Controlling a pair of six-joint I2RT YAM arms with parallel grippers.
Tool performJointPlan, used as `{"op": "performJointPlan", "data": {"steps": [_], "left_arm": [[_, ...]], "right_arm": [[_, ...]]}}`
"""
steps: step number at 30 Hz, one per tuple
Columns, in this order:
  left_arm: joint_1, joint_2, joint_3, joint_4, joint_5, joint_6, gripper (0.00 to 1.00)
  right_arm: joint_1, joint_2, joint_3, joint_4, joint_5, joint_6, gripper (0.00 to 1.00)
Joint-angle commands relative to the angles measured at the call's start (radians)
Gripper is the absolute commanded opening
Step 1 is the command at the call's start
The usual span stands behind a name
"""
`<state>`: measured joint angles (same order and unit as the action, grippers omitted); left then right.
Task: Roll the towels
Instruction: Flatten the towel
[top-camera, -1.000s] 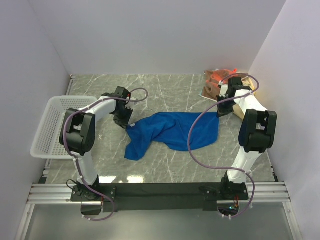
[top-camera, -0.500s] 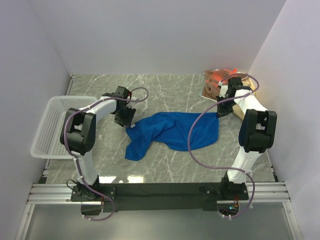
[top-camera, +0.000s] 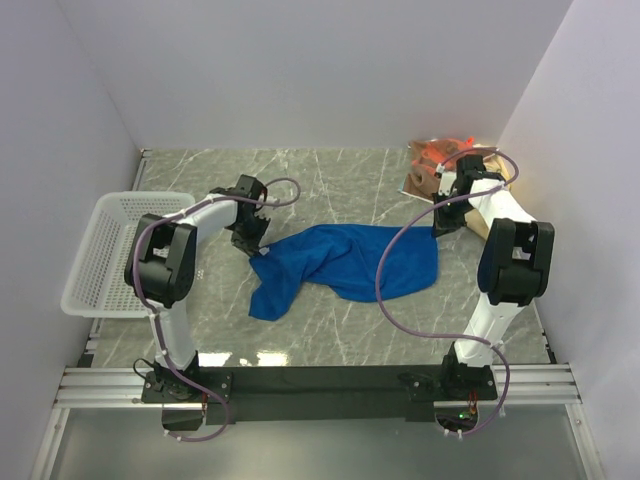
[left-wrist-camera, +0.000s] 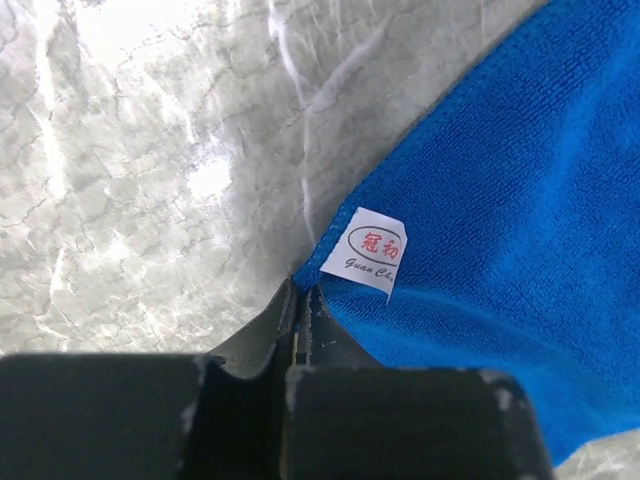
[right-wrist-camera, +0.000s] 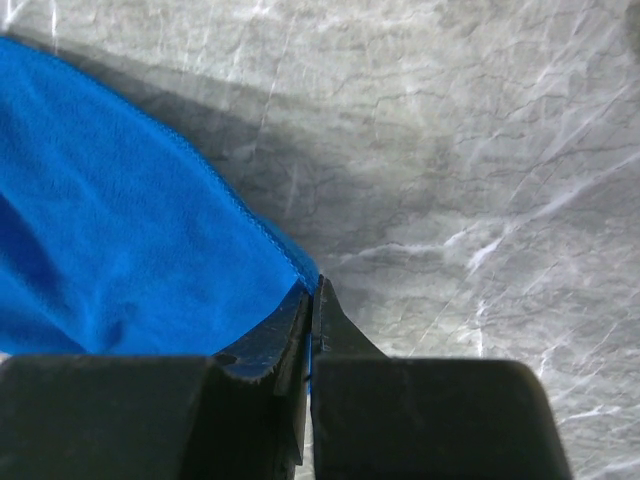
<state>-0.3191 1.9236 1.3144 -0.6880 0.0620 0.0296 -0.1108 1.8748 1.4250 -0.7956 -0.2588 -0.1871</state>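
Note:
The royal blue towel (top-camera: 345, 263) lies crumpled across the middle of the marble table, one end folded down at the front left. My left gripper (top-camera: 254, 246) is shut on its left corner, beside the white label (left-wrist-camera: 374, 249); the blue cloth (left-wrist-camera: 500, 230) fills the right of the left wrist view. My right gripper (top-camera: 439, 228) is shut on the towel's far right corner (right-wrist-camera: 298, 266), low over the table. A brown-and-orange patterned towel (top-camera: 440, 158) lies at the back right corner. The yellow towel lies beside it, partly hidden by my right arm.
A white mesh basket (top-camera: 100, 250) stands at the left edge of the table. The white side walls close in on both sides. The right arm's cable hangs over the towel's right part.
My left gripper has shifted slightly right, toward the towel's left corner. The towel and the right gripper have hardly moved.

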Motion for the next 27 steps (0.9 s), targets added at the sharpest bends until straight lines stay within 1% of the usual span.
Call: {"op": "performJointPlan", "data": {"steps": [1,3,7,10,13,15,17,19,20,21,22,23,24,25,26,27], "left_arm": [[0.044,-0.037,0.049,-0.011,0.025,-0.008,0.01],[0.072,-0.092,0.084,-0.036,0.059,0.006,0.00],[0.136,-0.193,0.218,-0.100,0.094,0.053,0.00],[0.155,-0.254,0.304,-0.153,0.108,0.092,0.00],[0.163,-0.314,0.348,-0.176,0.108,0.116,0.00],[0.164,-0.373,0.352,-0.176,0.105,0.122,0.00],[0.166,-0.447,0.330,-0.174,0.105,0.121,0.00],[0.167,-0.510,0.273,-0.159,0.111,0.121,0.00],[0.166,-0.578,0.251,-0.153,0.113,0.116,0.00],[0.166,-0.613,0.203,-0.150,0.111,0.116,0.00],[0.166,-0.648,0.177,-0.147,0.108,0.115,0.00],[0.166,-0.720,0.152,-0.143,0.105,0.112,0.00],[0.166,-0.757,0.105,-0.145,0.108,0.113,0.00],[0.166,-0.790,0.083,-0.153,0.113,0.115,0.00],[0.166,-0.852,0.065,-0.162,0.116,0.112,0.00],[0.166,-0.879,0.049,-0.168,0.117,0.110,0.00]], "right_arm": [[-0.021,-0.078,0.058,-0.037,-0.046,-0.031,0.00],[-0.035,-0.104,0.077,-0.059,-0.057,-0.038,0.00],[-0.062,-0.210,0.120,-0.091,-0.095,-0.078,0.00],[-0.082,-0.278,0.163,-0.116,-0.112,-0.113,0.00],[-0.105,-0.350,0.193,-0.134,-0.125,-0.140,0.00],[-0.118,-0.390,0.203,-0.139,-0.134,-0.150,0.00],[-0.136,-0.460,0.190,-0.146,-0.135,-0.173,0.00],[-0.148,-0.540,0.170,-0.157,-0.129,-0.202,0.00],[-0.162,-0.571,0.138,-0.157,-0.128,-0.215,0.00],[-0.168,-0.604,0.115,-0.156,-0.122,-0.227,0.00],[-0.173,-0.673,0.092,-0.152,-0.114,-0.247,0.00],[-0.184,-0.709,0.044,-0.146,-0.108,-0.256,0.00],[-0.187,-0.744,0.019,-0.145,-0.102,-0.267,0.00],[-0.190,-0.813,-0.007,-0.142,-0.091,-0.282,0.00],[-0.191,-0.848,-0.053,-0.137,-0.086,-0.288,0.00],[-0.193,-0.882,-0.075,-0.139,-0.082,-0.294,0.00]]}}
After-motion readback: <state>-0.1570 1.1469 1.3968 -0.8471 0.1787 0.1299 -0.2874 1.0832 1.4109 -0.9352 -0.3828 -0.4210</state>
